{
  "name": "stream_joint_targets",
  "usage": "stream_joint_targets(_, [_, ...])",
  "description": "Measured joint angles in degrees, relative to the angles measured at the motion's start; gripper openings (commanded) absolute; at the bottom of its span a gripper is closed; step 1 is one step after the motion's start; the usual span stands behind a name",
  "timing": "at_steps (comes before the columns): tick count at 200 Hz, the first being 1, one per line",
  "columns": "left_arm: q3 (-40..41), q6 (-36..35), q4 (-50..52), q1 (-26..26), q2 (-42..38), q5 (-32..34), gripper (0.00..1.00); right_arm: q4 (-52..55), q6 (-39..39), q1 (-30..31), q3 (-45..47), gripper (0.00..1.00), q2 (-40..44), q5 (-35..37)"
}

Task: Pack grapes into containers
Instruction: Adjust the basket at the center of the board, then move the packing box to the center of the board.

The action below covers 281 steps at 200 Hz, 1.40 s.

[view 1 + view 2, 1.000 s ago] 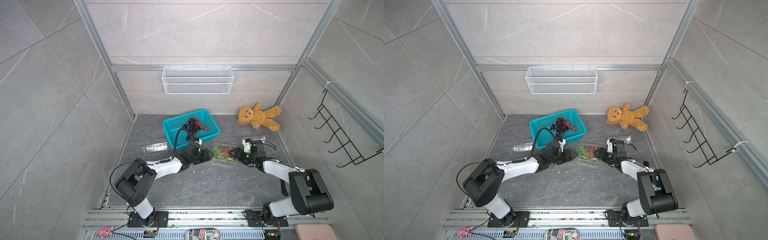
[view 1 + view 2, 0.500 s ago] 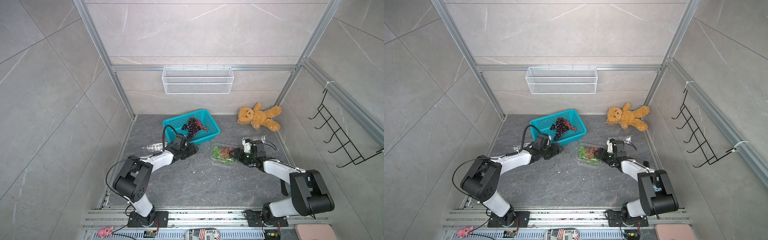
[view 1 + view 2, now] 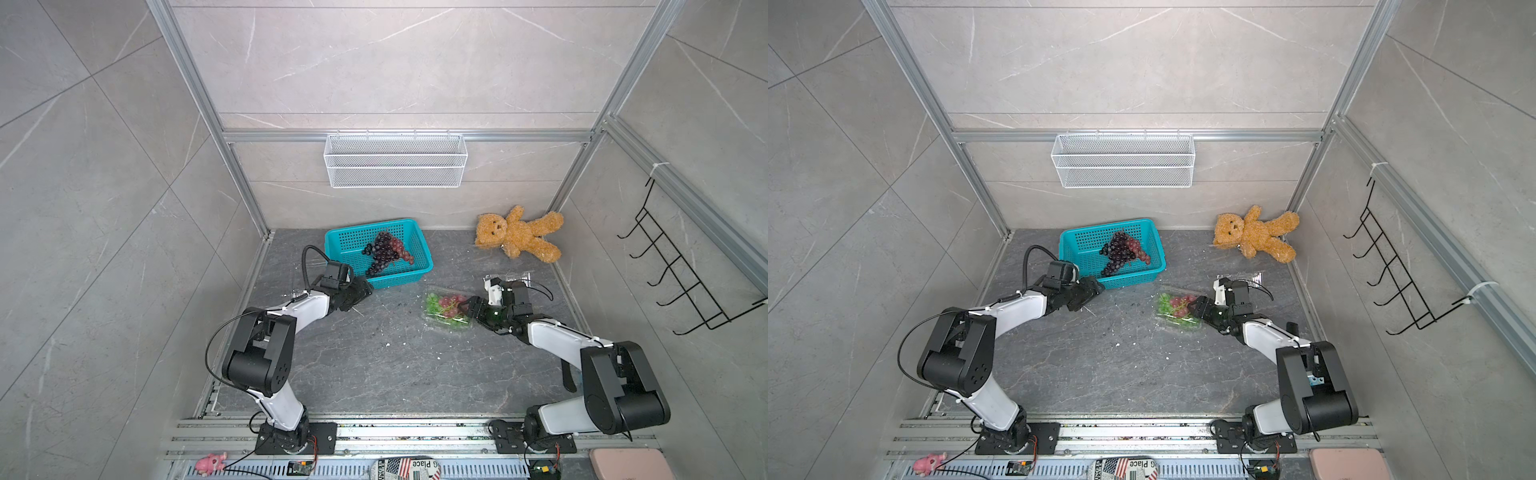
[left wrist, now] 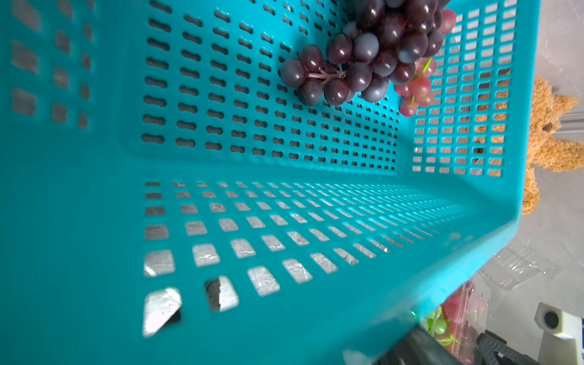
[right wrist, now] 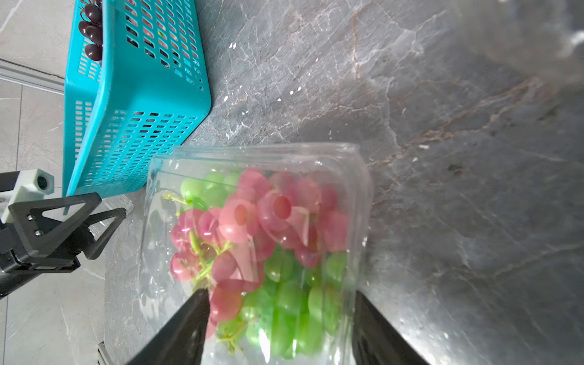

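Observation:
A clear ribbed container [image 3: 446, 323] [image 5: 158, 221] lies on the floor, lid down over green and reddish-pink grapes [image 5: 268, 252]. My right gripper [image 3: 467, 309] [image 5: 281, 294] is open, one finger on each side of the container's near end. My left gripper [image 3: 363, 291] [image 5: 110, 205] is open and holds nothing. It sits at the front wall of the teal basket [image 3: 419, 245], left of the container. Only one of its fingers [image 4: 410, 347] shows in the left wrist view. Dark purple and reddish grapes [image 3: 382, 253] [image 4: 373, 57] lie in the basket. An empty container [image 3: 515, 276] [image 4: 518, 268] lies behind my right wrist.
A brown teddy bear [image 3: 519, 237] lies at the back right corner. A white wire basket [image 3: 395, 162] hangs on the back wall and a black hook rack [image 3: 673, 274] on the right wall. Walls close in the grey stone floor [image 3: 395, 365] on three sides.
My left arm pulled back from beside the grape-filled container to the basket's front wall. Both grippers opened a little wider. The right arm and the container stayed put.

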<state>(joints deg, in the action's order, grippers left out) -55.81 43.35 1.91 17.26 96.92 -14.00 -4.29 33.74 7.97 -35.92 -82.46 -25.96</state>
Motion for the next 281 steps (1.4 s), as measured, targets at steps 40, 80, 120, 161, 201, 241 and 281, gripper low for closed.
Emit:
stream_joint_targets(40, [-2.1, -1.1, 0.8, -0.7, 0.0, -1.5, 0.73, 2.5, -0.9, 0.0, -0.7, 0.84, 0.5, 0.0])
stream_joint_targets(80, [-2.0, -1.1, 0.6, 0.0, 0.0, -4.5, 0.78, 6.9, -2.3, -0.3, -3.2, 0.98, 2.4, 0.7])
stream_joint_targets(120, [-1.5, -1.1, 0.6, 4.2, -1.1, -6.0, 0.90, 11.0, -4.0, -2.6, -6.3, 0.99, 4.3, 1.9])
stream_joint_targets(161, [-6.7, -0.8, 1.0, 13.4, 2.0, -8.1, 0.99, 13.0, -4.5, -3.2, -6.7, 0.90, 4.4, 2.8])
stream_joint_targets(201, [-17.0, 1.1, -1.9, 20.1, 11.9, -10.4, 0.99, 11.8, -3.5, -3.2, -6.4, 0.81, 3.4, 2.2])
stream_joint_targets(241, [-22.3, 2.5, -2.0, 22.4, 17.8, -11.1, 0.99, 10.4, -3.3, -3.2, -5.8, 0.77, 0.9, 1.7])
stream_joint_targets(281, [-24.3, 3.8, -2.0, 23.4, 19.6, -11.7, 0.99, 9.6, -3.3, -3.2, -5.6, 0.73, -0.4, 1.5])
